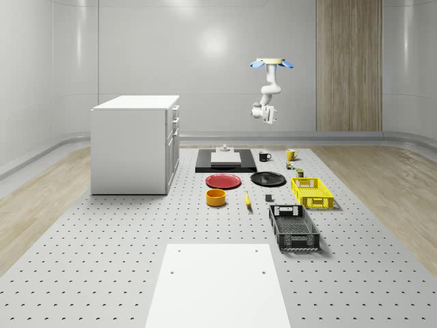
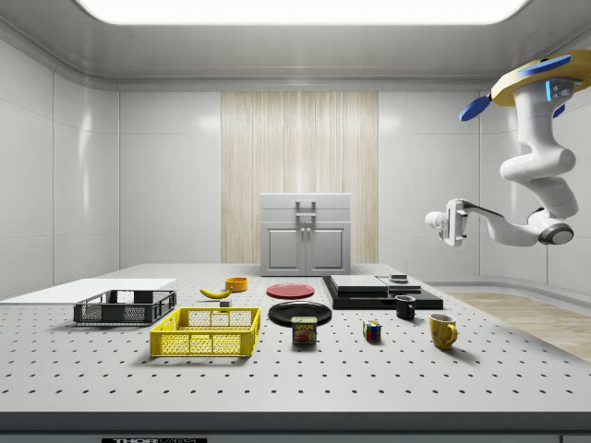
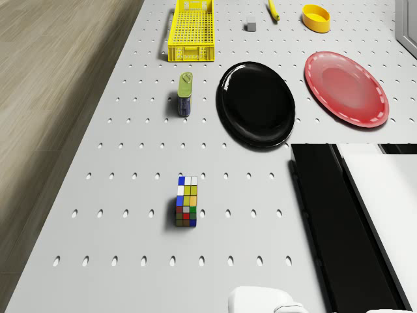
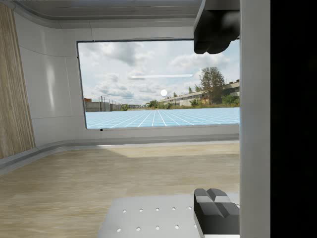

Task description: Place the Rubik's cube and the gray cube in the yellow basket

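Simulated robotics lab, perforated test table (image 1: 102, 260), bare panelled walls (image 1: 205, 61)

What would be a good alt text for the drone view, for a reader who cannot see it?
A multicoloured Rubik's cube stands on the gray perforated table. Farther on come a small tin can and a shiny black plate beside a red plate. Beyond those lie a yellow mesh basket, a small gray cube and a yellow bowl.

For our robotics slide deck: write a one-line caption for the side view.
Drone hovers high above the table's right end, gripper raised, Rubik's cube and yellow basket below.
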